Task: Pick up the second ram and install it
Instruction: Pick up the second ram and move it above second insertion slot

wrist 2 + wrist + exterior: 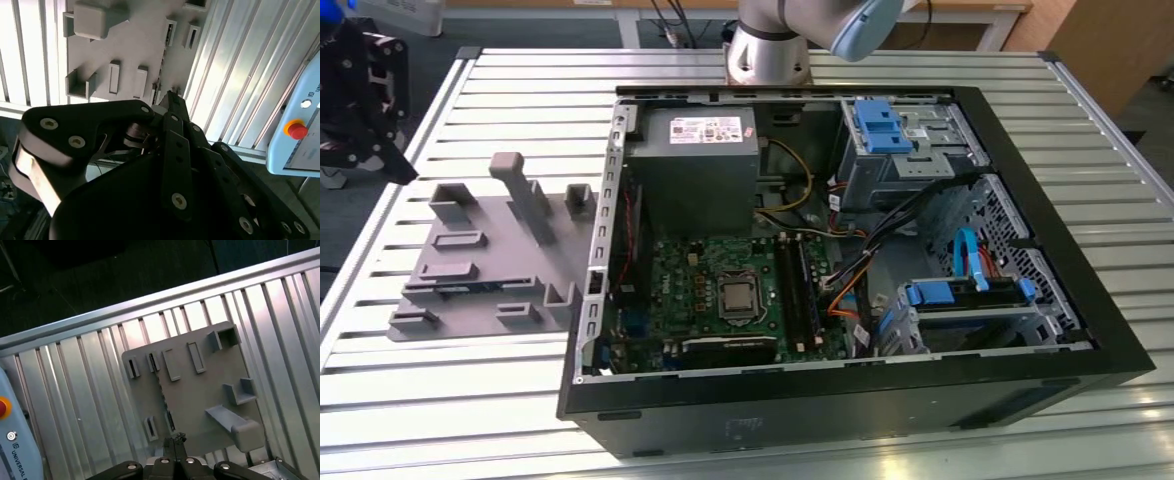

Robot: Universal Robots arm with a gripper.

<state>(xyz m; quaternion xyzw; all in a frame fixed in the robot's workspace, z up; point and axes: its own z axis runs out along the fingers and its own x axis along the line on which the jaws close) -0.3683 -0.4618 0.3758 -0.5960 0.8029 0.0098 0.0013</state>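
Hovering above the counter [75, 390] with the fingers [173, 100] [175, 439] pressed tight together at the tips, in both wrist views. Pointing down toward the gray holder [200, 395], close to the side of it where the tall block [240, 427] is sticking up. Seeing the holder lying flat on the counter, at the exterior view's left, just beside the big black computer case [854, 410]. Seeing little walls, posts and thin slots [131, 367] standing all over the holder.

Not being able to tell where the second ram is. Looking for it in the holder's slots and finding them too dark inside to check. Looking for it also in the long black memory slots [798, 285] on the green board [687, 280] inside the case, and finding them too small to tell if a stick is sitting in there.

Seeing the case lying on its side with the lid off and the inside facing up. Seeing a gray power box [694, 170] at the far end of the case, and a square silver chip [738, 297] in the middle of the board, just beside the memory slots. Seeing chunky blue latches [881, 125] on the metal cages [927, 165] at the exterior view's right, and orange and black wires [845, 305] running between the board and the cages. Seeing the round foot of the arm [767, 55] at the far side of the counter, behind the case. Seeing a pale blue controller [295, 150] with a red button [297, 130] by the counter's edge
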